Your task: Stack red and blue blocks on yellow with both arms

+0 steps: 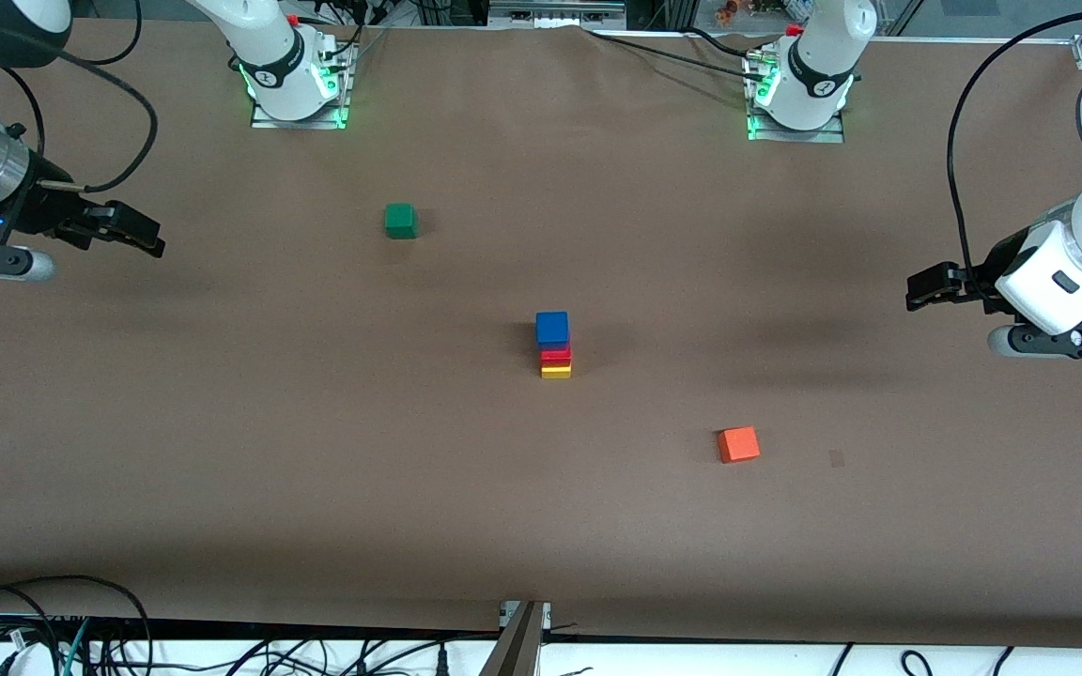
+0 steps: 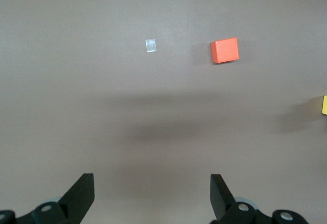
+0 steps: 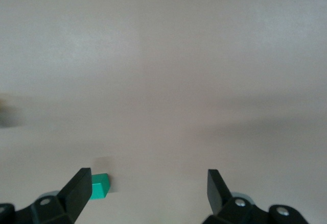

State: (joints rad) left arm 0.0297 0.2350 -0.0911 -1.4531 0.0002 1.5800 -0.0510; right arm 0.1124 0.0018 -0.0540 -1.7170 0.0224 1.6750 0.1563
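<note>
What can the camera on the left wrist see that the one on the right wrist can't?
Only the left wrist view shows the orange cube, a small pale square patch on the table, and an edge of the yellow cube. Only the right wrist view shows the green cube. Both show bare brown table and their own open gripper: left gripper, right gripper.

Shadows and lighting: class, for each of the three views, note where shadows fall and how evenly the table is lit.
Front view: soft shadow beside the blue block stack; dark smudges beneath each arm. Left wrist view: blurred shadow bands below the orange cube. Right wrist view: washed-out and pale, faint shadow band, green cube still vivid.
</note>
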